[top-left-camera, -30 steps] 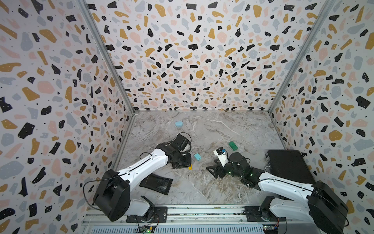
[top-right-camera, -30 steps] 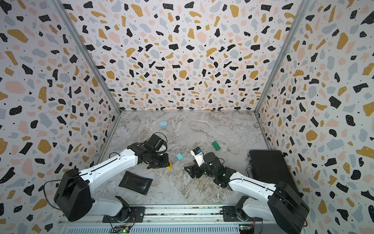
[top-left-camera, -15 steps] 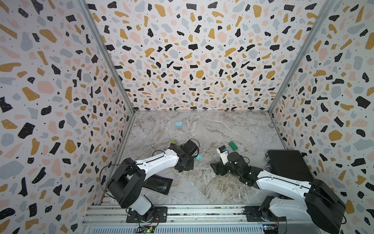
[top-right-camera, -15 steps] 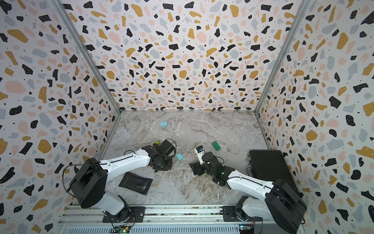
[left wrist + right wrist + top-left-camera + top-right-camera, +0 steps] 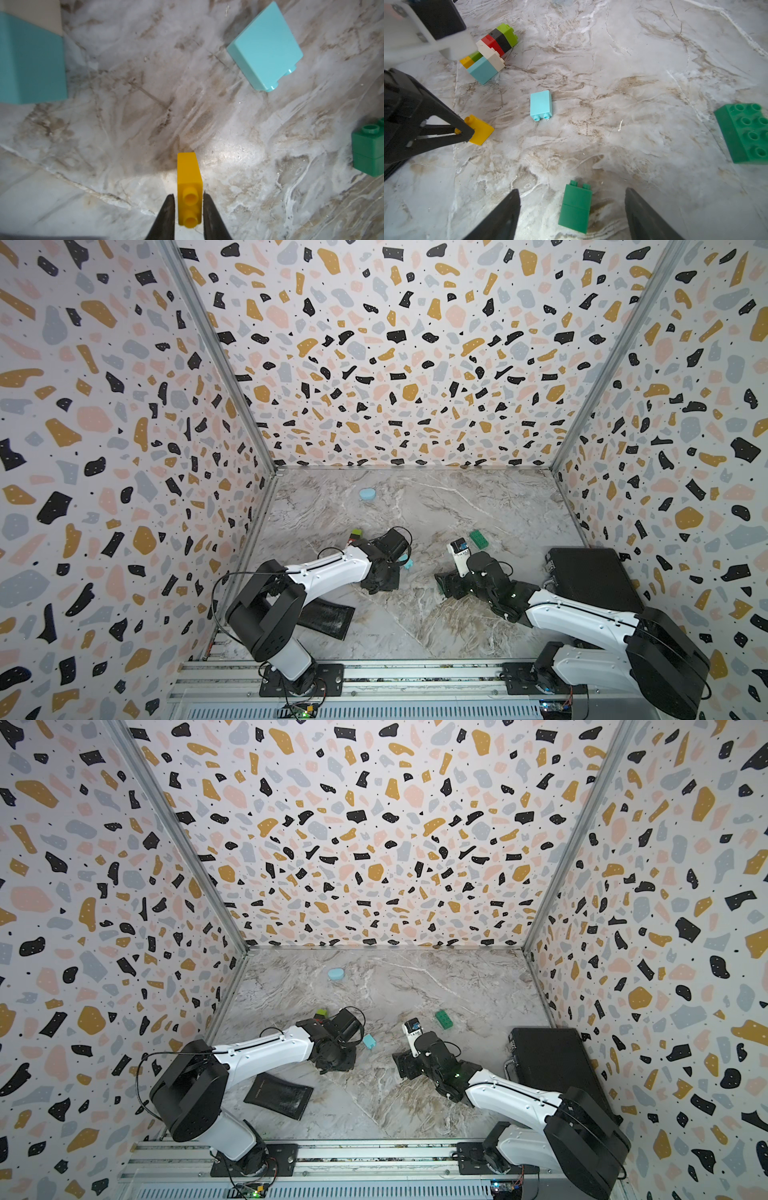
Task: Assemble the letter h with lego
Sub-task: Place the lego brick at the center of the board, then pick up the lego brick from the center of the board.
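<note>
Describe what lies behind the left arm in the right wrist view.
A joined stack of bricks: lime, black, red, white, light blue and yellow show. The left arm covers one corner; what is there cannot be seen.

Closed in on three sides by terrazzo-print walls: white ground scattered with ochre, pink, grey and black chips, some dotted white. Joined at both rear corners by slanting metal posts. Laid below with a marble-look floor, grey-white with brown veining, visibly scuffed and gritty in the wrist views. Bounded at the near edge by aluminium rails. Lit softly and evenly, with one bright glare patch on the stone pattern in the left wrist view.
</note>
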